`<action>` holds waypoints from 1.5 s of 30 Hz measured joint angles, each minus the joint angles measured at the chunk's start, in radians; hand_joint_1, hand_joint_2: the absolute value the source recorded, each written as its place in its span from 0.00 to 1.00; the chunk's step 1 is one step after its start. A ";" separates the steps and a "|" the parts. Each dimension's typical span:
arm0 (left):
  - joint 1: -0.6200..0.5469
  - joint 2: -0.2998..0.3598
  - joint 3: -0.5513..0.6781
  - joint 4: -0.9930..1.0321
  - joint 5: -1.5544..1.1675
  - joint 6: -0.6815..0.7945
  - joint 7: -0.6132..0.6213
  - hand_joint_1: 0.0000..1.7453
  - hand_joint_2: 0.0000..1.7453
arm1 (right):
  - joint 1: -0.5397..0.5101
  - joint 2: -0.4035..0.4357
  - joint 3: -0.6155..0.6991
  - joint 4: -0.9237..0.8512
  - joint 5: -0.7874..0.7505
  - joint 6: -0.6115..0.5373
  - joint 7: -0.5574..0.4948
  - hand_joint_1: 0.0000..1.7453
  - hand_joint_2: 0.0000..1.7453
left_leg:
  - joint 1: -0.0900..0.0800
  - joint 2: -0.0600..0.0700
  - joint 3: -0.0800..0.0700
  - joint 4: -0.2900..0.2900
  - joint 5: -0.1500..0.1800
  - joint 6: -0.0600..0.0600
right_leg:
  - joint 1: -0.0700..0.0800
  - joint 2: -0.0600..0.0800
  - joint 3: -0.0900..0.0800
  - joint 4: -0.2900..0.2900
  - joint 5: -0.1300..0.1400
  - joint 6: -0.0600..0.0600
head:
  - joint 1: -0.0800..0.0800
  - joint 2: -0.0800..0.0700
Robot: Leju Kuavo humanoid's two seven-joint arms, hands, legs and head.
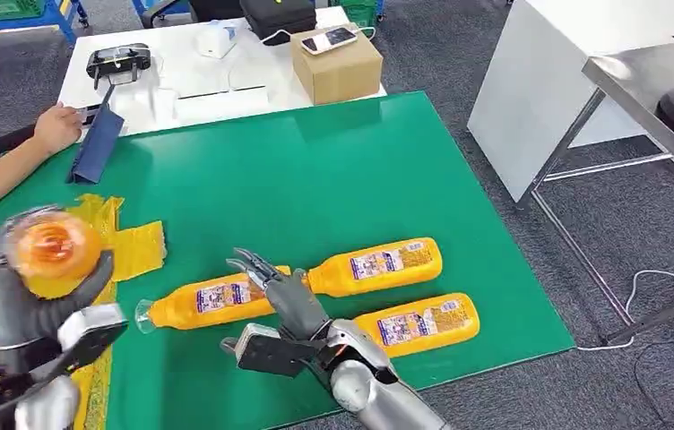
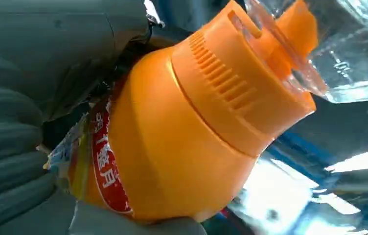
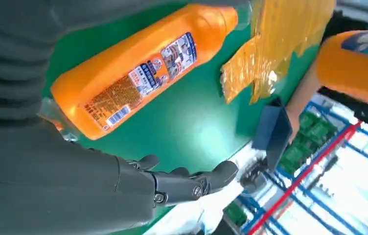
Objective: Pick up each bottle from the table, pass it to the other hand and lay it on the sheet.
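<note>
On my head view the left hand (image 1: 24, 305) is wrapped around an orange bottle (image 1: 53, 251), lifted above the yellow sheet (image 1: 132, 242) at the table's left side. The bottle points toward the camera, so I see it end-on; from the left wrist camera its ribbed orange cap (image 2: 241, 93) sits under a clear cover, with the grey thumb and fingers closed around the body — a firm hold.

The right hand (image 1: 275, 291) has nothing in it. Its fingers (image 3: 192, 183) are stretched out nearly straight and a little apart, above the green table (image 1: 315, 179). It hovers over the base of the left lying bottle, by the neck of the upper one; I can't tell whether it touches either.

Three bottles lie on the green surface: the left lying bottle (image 1: 203, 303) with its clear cap pointing at the sheet, the upper bottle (image 1: 378, 266), and the lower bottle (image 1: 419, 324) nearest the table's edge.

A person's hand (image 1: 54, 128) rests at the far left by a dark blue folder (image 1: 98, 145).
</note>
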 measured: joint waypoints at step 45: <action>-0.403 0.240 -0.463 0.947 -0.481 -0.012 0.499 1.00 1.00 | -0.284 0.097 0.127 0.409 -0.088 0.068 0.049 0.00 1.00 | 0.001 0.001 -0.002 0.000 0.006 -0.001 | 0.001 0.000 -0.002 0.001 0.004 -0.001 | 0.000 0.000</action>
